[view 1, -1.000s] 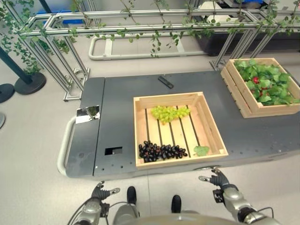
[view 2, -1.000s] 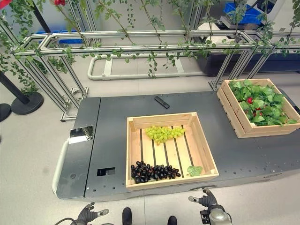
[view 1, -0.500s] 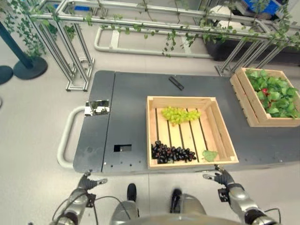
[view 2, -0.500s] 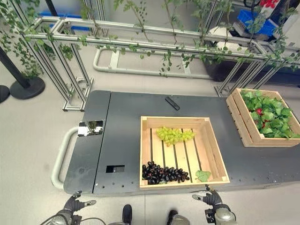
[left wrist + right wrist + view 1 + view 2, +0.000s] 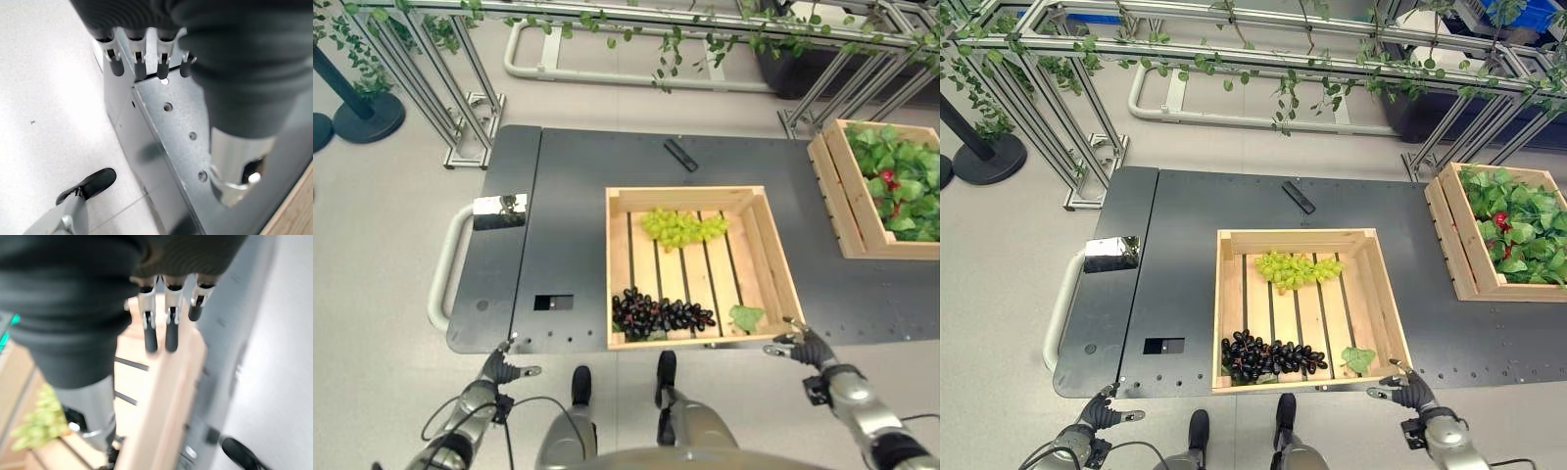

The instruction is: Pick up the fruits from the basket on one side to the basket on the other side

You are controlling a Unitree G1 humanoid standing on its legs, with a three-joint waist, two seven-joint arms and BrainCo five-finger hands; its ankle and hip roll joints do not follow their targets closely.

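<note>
A slatted wooden crate (image 5: pixel 680 198) sits mid-cart with a green grape bunch (image 5: pixel 683 226) at its far end. Dark grapes (image 5: pixel 661 315) and a loose green leaf (image 5: pixel 745 316) lie along its near wall. A second crate (image 5: pixel 830 196) at the far right is full of green leaves with red fruit (image 5: pixel 887 178) among them. My right hand (image 5: pixel 806 348) hovers open at the middle crate's near right corner, holding nothing; its fingers (image 5: pixel 150 333) hang over that crate's rim (image 5: pixel 161 396). Low at the cart's front left edge, my left hand (image 5: pixel 501 369) is open and empty, fingers (image 5: pixel 139 66) near the cart's metal edge (image 5: pixel 181 147).
The dark grey cart (image 5: pixel 578 225) has a curved handle (image 5: pixel 440 264) on its left, a shiny plate (image 5: pixel 497 211), a small rectangular hole (image 5: pixel 553 303) and a black remote-like bar (image 5: pixel 680 155). Behind it stands a metal frame (image 5: pixel 636 15) hung with vines.
The whole view has shifted, so the camera moved. My right hand has gone right and forward to the crate's near right corner. The left hand stays low by the cart's front edge.
</note>
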